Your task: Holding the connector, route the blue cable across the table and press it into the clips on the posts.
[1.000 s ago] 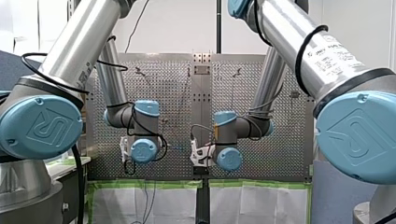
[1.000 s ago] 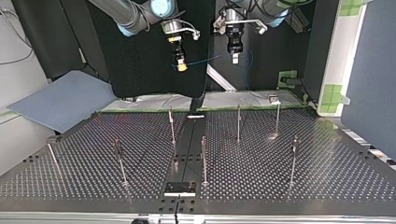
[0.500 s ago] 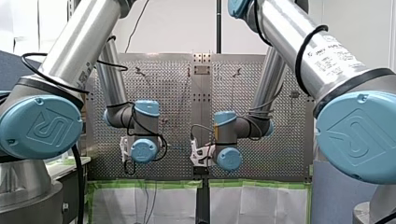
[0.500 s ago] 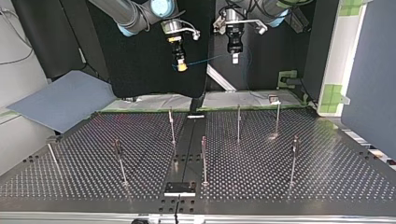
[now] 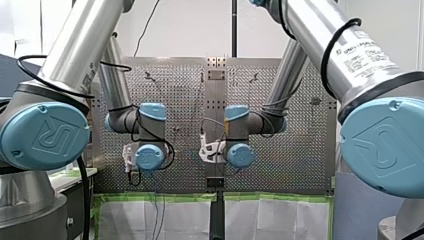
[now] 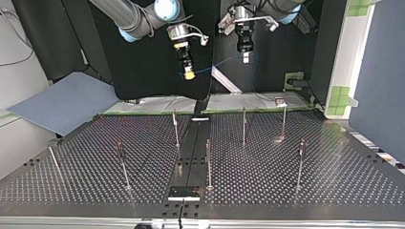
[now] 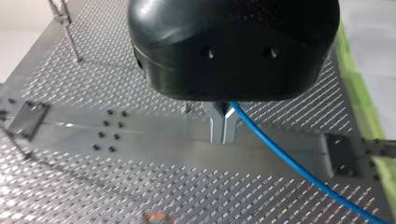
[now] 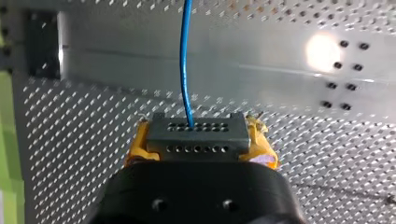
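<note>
In the right wrist view my right gripper [image 8: 201, 142] has its yellow pads [image 8: 140, 142] shut on a grey connector [image 8: 196, 128] with rows of small holes. The blue cable [image 8: 186, 60] leaves the connector's face and runs straight ahead. My left gripper [image 7: 223, 136] has its metal fingers shut on the same cable [image 7: 299, 170], which trails away beside it. Both grippers hang above the table's far edge in the top view, right gripper [image 6: 189, 75] and left gripper [image 6: 246, 58], with the cable [image 6: 215, 67] stretched between them. Thin posts [image 6: 175, 129] stand on the perforated table [image 6: 334, 181] below.
More posts stand across the table [image 6: 244, 125] [image 6: 208, 162] [image 6: 300, 162]. A small black plate [image 6: 184, 192] sits at the near edge in the top view. A blue-grey sheet [image 6: 62, 102] lies off the table at that view's left. Green tape [image 6: 296, 78] marks the far edge.
Both grippers have shifted a little toward the top view's right, the right one also higher. In the front view both wrists moved left. The grips are unchanged.
</note>
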Robot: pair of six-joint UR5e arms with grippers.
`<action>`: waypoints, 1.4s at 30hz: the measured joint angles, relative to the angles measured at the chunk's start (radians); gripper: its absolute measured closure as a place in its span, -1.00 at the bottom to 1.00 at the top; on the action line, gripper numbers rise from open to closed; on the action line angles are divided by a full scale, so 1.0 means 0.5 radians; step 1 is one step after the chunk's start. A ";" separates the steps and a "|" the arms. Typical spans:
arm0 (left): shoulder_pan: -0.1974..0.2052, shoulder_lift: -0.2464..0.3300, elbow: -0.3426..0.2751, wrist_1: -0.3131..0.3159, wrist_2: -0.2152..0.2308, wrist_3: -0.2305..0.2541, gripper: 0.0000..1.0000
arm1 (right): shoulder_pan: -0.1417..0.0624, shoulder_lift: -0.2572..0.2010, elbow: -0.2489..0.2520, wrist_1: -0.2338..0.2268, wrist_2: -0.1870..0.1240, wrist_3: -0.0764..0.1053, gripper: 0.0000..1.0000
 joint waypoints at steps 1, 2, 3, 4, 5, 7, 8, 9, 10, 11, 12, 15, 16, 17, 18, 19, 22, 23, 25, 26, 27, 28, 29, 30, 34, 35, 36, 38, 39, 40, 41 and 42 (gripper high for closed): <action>0.007 0.014 0.012 -0.014 -0.012 0.002 1.00 | 0.000 -0.015 -0.003 0.014 -0.014 0.007 1.00; 0.016 0.033 0.030 -0.033 -0.029 0.004 1.00 | -0.001 -0.034 -0.008 0.034 -0.032 0.014 1.00; 0.022 0.048 0.044 -0.048 -0.043 0.004 1.00 | -0.001 -0.049 -0.014 0.049 -0.042 0.017 1.00; 0.028 0.063 0.058 -0.063 -0.058 0.003 1.00 | 0.000 -0.069 -0.024 0.069 -0.053 0.020 1.00; 0.034 0.084 0.078 -0.083 -0.078 0.002 1.00 | 0.000 -0.083 -0.033 0.083 -0.060 0.022 1.00; 0.042 0.112 0.107 -0.112 -0.107 -0.005 1.00 | 0.002 -0.113 -0.055 0.112 -0.068 0.025 1.00; 0.045 0.131 0.125 -0.130 -0.125 -0.009 1.00 | 0.002 -0.133 -0.073 0.133 -0.073 0.027 1.00; 0.048 0.145 0.139 -0.144 -0.139 -0.012 1.00 | 0.003 -0.149 -0.088 0.149 -0.076 0.029 1.00; 0.051 0.159 0.153 -0.158 -0.152 -0.014 1.00 | 0.003 -0.165 -0.103 0.164 -0.078 0.031 1.00; 0.055 0.177 0.171 -0.177 -0.171 -0.016 1.00 | 0.003 -0.185 -0.122 0.185 -0.081 0.033 1.00; 0.059 0.191 0.185 -0.190 -0.185 -0.017 1.00 | 0.003 -0.200 -0.137 0.199 -0.083 0.036 1.00; 0.072 0.237 0.231 -0.237 -0.231 -0.016 1.00 | 0.003 -0.247 -0.184 0.247 -0.089 0.052 1.00; 0.077 0.251 0.245 -0.250 -0.245 -0.015 1.00 | 0.003 -0.268 -0.202 0.267 -0.095 0.061 1.00; 0.083 0.270 0.264 -0.269 -0.264 -0.014 1.00 | 0.003 -0.283 -0.215 0.283 -0.101 0.068 1.00; 0.088 0.285 0.279 -0.285 -0.279 -0.013 1.00 | 0.003 -0.299 -0.228 0.299 -0.108 0.074 1.00; 0.094 0.301 0.294 -0.301 -0.295 -0.012 1.00 | 0.004 -0.315 -0.241 0.314 -0.117 0.079 1.00; 0.114 0.355 0.325 -0.355 -0.348 -0.012 1.00 | 0.012 -0.370 -0.292 0.370 -0.161 0.089 1.00; 0.122 0.376 0.331 -0.375 -0.370 -0.011 1.00 | 0.016 -0.385 -0.306 0.385 -0.172 0.090 1.00; 0.134 0.406 0.335 -0.406 -0.400 -0.010 1.00 | 0.027 -0.414 -0.335 0.414 -0.189 0.092 1.00; 0.142 0.427 0.336 -0.427 -0.417 -0.011 1.00 | 0.034 -0.433 -0.354 0.433 -0.197 0.093 1.00; 0.147 0.444 0.336 -0.443 -0.427 -0.011 1.00 | 0.039 -0.448 -0.369 0.447 -0.202 0.093 1.00; 0.152 0.459 0.336 -0.458 -0.434 -0.011 1.00 | 0.042 -0.463 -0.382 0.462 -0.206 0.094 1.00; 0.159 0.480 0.336 -0.480 -0.440 -0.012 1.00 | 0.045 -0.481 -0.397 0.483 -0.209 0.094 1.00; 0.164 0.495 0.336 -0.495 -0.444 -0.012 1.00 | 0.047 -0.493 -0.405 0.498 -0.211 0.095 1.00; 0.191 0.554 0.336 -0.554 -0.448 -0.013 1.00 | 0.071 -0.514 -0.448 0.566 -0.231 0.117 1.00; 0.200 0.571 0.337 -0.570 -0.446 -0.012 1.00 | 0.080 -0.515 -0.461 0.580 -0.236 0.126 1.00; 0.207 0.584 0.338 -0.583 -0.441 -0.013 1.00 | 0.089 -0.515 -0.474 0.595 -0.239 0.134 1.00; 0.226 0.614 0.341 -0.614 -0.421 -0.017 1.00 | 0.105 -0.515 -0.505 0.628 -0.244 0.152 1.00; 0.236 0.628 0.342 -0.627 -0.410 -0.020 1.00 | 0.110 -0.514 -0.519 0.642 -0.245 0.157 1.00; 0.253 0.648 0.344 -0.647 -0.393 -0.029 1.00 | 0.117 -0.513 -0.536 0.660 -0.246 0.161 1.00; 0.267 0.663 0.346 -0.663 -0.378 -0.039 1.00 | 0.121 -0.512 -0.550 0.673 -0.247 0.164 1.00; 0.281 0.678 0.347 -0.678 -0.363 -0.050 1.00 | 0.125 -0.511 -0.564 0.688 -0.248 0.165 1.00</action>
